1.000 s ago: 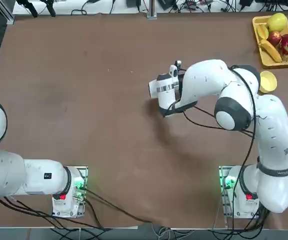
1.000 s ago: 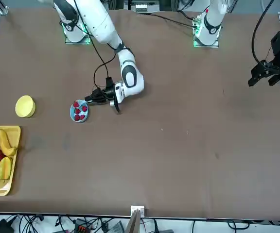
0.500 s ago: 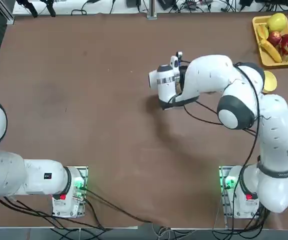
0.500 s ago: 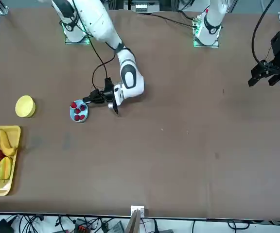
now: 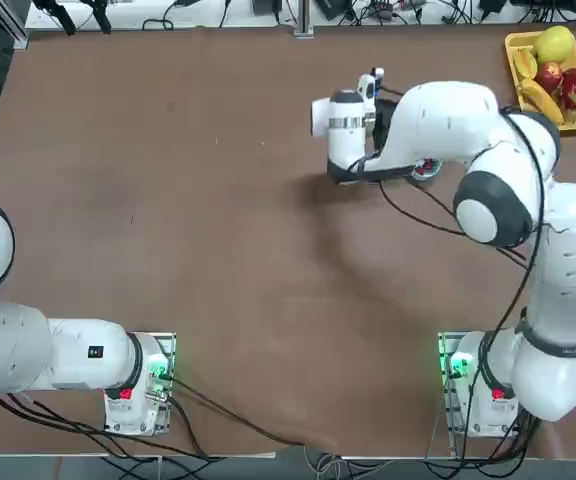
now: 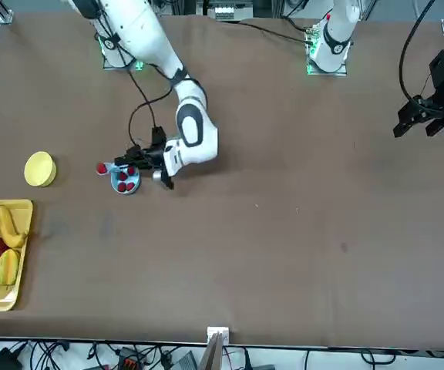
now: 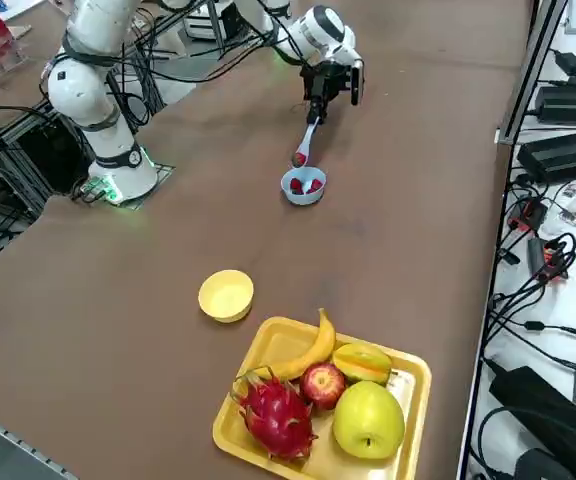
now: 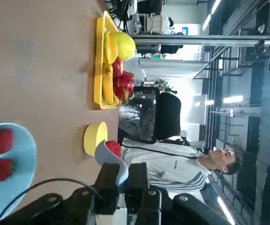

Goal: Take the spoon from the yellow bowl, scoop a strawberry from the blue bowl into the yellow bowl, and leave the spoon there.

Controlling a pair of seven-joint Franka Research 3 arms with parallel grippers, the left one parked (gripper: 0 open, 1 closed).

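Black-fingered, my right gripper (image 8: pixel 123 185) is clamped on the handle of the small pale blue-white plastic spoon (image 8: pixel 114 161), jaws closed down to the handle's width. One red strawberry (image 8: pixel 113 148) sits in the spoon's bowl, lifted off the table.

Position: in the front view my right gripper (image 6: pixel 133 161) hangs well above the brown table (image 6: pixel 284 231), at the rim of the small round light-blue bowl (image 6: pixel 125 182). The spoon (image 6: pixel 112 167) reaches out over that bowl toward its outer side, with the strawberry (image 6: pixel 102 168) past the rim. In the right side view the spoon (image 7: pixel 304 146) slants down from my fingers, and the strawberry (image 7: pixel 299 158) rides above and just beside the light-blue bowl (image 7: pixel 303 187). Several more strawberries lie inside this bowl.

Next out, the small round yellow bowl (image 7: pixel 226 295) stands well apart from the light-blue bowl, upright and with nothing visible in it. The wrist view shows the same yellow bowl (image 8: pixel 95 138) beyond the spoon tip.

Farthest, the rectangular yellow tray (image 7: pixel 268 345) holds a banana, an apple, a dragon fruit and other fruit. Off the table, a person in a pale shirt (image 8: pixel 172 164) is in the room.
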